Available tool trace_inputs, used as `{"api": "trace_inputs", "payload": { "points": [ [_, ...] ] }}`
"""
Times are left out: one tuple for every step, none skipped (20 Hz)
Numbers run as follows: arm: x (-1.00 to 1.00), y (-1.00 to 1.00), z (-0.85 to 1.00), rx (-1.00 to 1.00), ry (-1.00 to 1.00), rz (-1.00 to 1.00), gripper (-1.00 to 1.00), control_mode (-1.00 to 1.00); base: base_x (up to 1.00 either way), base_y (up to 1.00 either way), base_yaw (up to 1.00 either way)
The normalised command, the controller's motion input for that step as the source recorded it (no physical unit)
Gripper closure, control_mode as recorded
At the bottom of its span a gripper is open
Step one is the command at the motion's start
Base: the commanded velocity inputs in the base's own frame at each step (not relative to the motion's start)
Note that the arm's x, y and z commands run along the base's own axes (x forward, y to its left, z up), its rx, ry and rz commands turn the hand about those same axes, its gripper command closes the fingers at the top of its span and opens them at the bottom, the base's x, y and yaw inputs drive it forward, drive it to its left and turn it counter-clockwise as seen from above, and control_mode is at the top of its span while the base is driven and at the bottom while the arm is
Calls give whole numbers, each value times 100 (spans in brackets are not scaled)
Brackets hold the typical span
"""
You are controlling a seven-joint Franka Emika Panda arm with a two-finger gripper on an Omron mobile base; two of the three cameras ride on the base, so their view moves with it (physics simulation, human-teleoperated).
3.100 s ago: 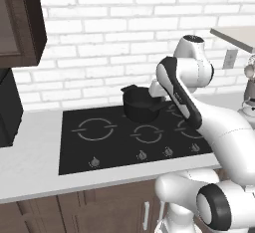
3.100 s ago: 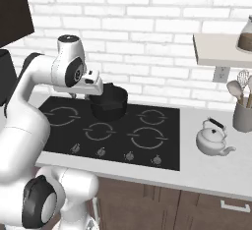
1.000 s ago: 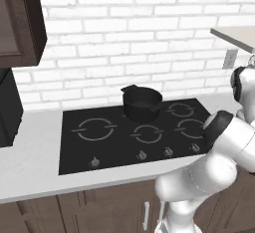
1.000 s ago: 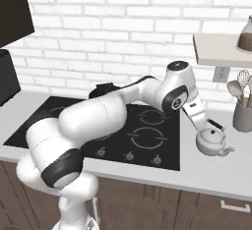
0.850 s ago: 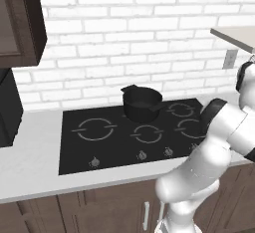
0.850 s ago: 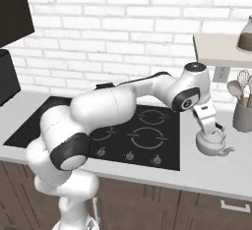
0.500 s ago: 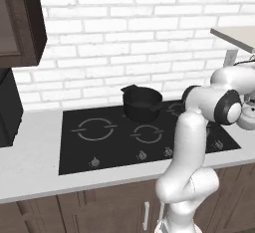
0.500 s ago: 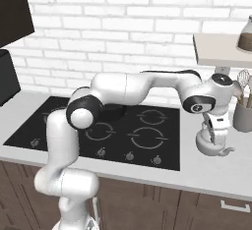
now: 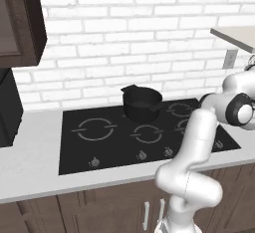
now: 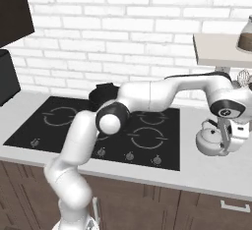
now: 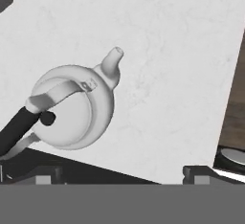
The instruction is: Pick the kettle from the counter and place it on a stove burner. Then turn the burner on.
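Note:
The silvery kettle [image 10: 208, 142] stands on the pale counter [image 10: 211, 173], just right of the black cooktop [image 10: 74, 135]. My gripper [image 10: 230, 144] hangs open right over the kettle's right side, pointing down and holding nothing. In the hand view the kettle [image 11: 72, 107] lies left of centre with its spout up-right and its dark handle toward the left fingertip [image 11: 47, 173]. My gripper [image 11: 122, 172] stands wide. A large stove burner [image 10: 146, 138] is the nearest ring to the kettle, and another stove burner [image 9: 148, 133] shows at the cooktop's front.
A black saucepan [image 9: 142, 102] sits on a back burner. Control knobs [image 10: 129, 156] line the cooktop's front edge. A shelf [image 10: 221, 48] juts out above the kettle, with utensils [image 10: 243, 78] behind it. A dark appliance [image 10: 7, 81] stands at far left.
The arm has swung right from over the cooktop to above the kettle and lowered toward it. The gripper stayed open. The kettle and saucepan have not moved.

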Motion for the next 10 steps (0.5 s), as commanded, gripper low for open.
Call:
{"api": "trace_inputs", "payload": {
  "points": [
    [35,0,1,2,0,-6,-100,-100,0,0,0],
    [40,0,0,0,0,-5,-100,-100,0,0,0],
    [48,0,0,0,2,-6,-100,-100,0,0,0],
    [45,9,-4,0,6,-7,-100,-100,0,0,0],
    [46,11,-10,0,7,-8,-100,-100,0,0,0],
    [47,11,-17,0,9,-9,-100,-100,0,0,0],
    [50,11,-17,0,9,-10,-100,-100,0,0,0],
    [55,14,-16,0,8,-10,-100,-100,0,0,0],
    [59,14,-10,0,8,-10,-100,-100,0,0,0],
    [59,17,-13,0,7,-11,-100,-100,0,0,0]
  ]
}}
